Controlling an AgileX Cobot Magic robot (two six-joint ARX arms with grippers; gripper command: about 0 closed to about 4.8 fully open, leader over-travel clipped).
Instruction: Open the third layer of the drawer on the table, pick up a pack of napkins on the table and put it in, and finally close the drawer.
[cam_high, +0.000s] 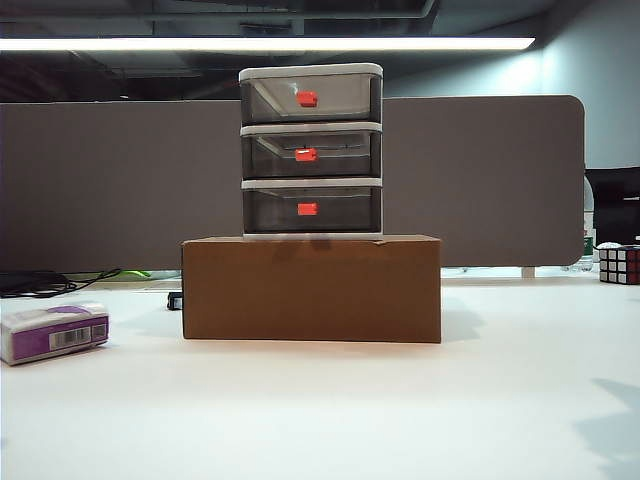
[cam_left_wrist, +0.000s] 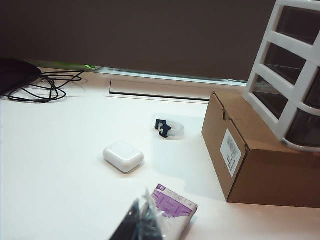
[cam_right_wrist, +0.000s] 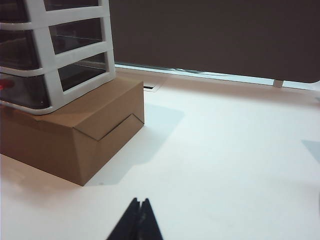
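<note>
The pack of napkins (cam_left_wrist: 172, 210) lay on the table (cam_high: 400, 420) just beside the clenched left gripper (cam_left_wrist: 142, 222). A white case (cam_left_wrist: 123, 156) sat nearby. The drawer (cam_high: 311, 150), third layer (cam_high: 311, 209) closed, stood on a cardboard box (cam_high: 311, 288). The right gripper (cam_right_wrist: 137, 222) was clenched, well apart.

White-framed drawer (cam_high: 311, 150) showing smoky grey tiers, red handles; brown box (cam_high: 311, 288); purple-and-white napkins (cam_high: 54, 332); white table (cam_high: 400, 410).

The drawer (cam_high: 311, 151) stands on a cardboard box (cam_high: 311, 289) on the table (cam_high: 400, 410). The pack of napkins (cam_left_wrist: 172, 210) lies just beyond the left gripper (cam_left_wrist: 141, 222), a small case (cam_left_wrist: 123, 156) farther on. The right gripper (cam_right_wrist: 138, 220) has the box ahead to one side.
</note>
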